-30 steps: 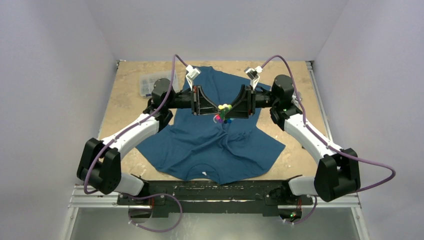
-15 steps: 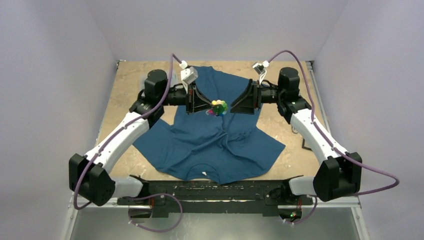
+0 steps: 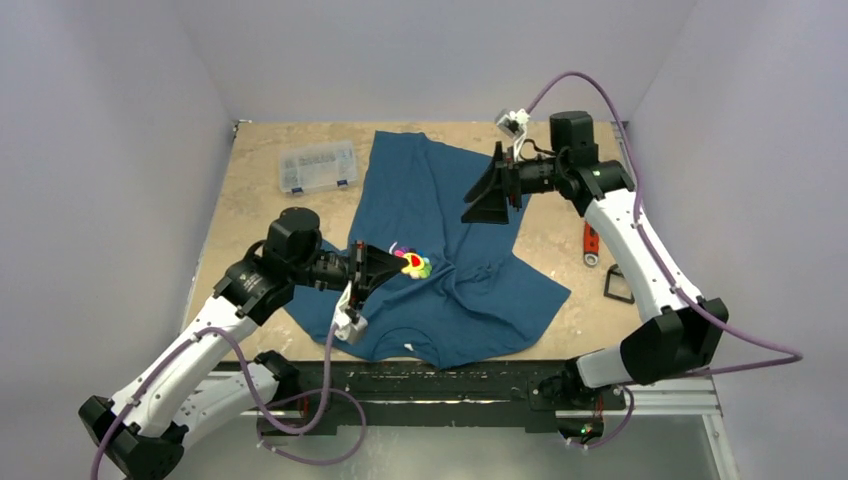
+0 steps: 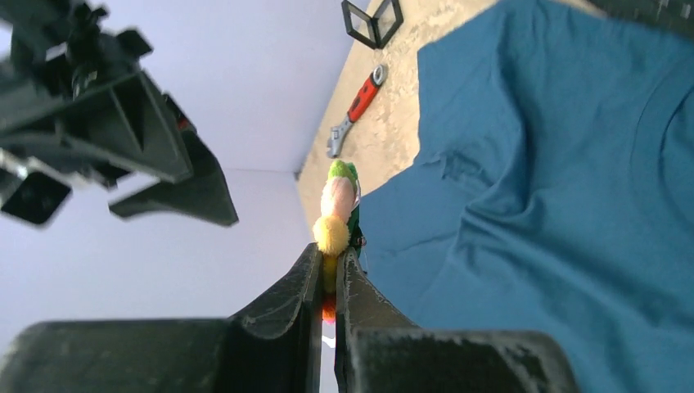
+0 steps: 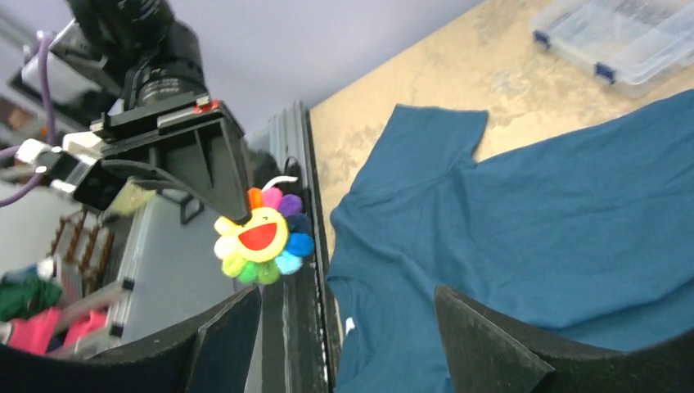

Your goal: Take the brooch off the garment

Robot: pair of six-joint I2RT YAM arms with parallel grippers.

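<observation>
L fingers [image 4: 288, 304] pinch flower brooch [image 4: 334, 214] by edge, off T-shirt [image 4: 556, 164]; R fingers [image 5: 483, 344] spread. Thin grip, may slip, drop.

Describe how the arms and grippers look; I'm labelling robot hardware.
The left arm and right arm have white link shells, black joint housings and a purple cable each. The left gripper and right gripper are black with flat triangular fingers and a white camera module.
</observation>
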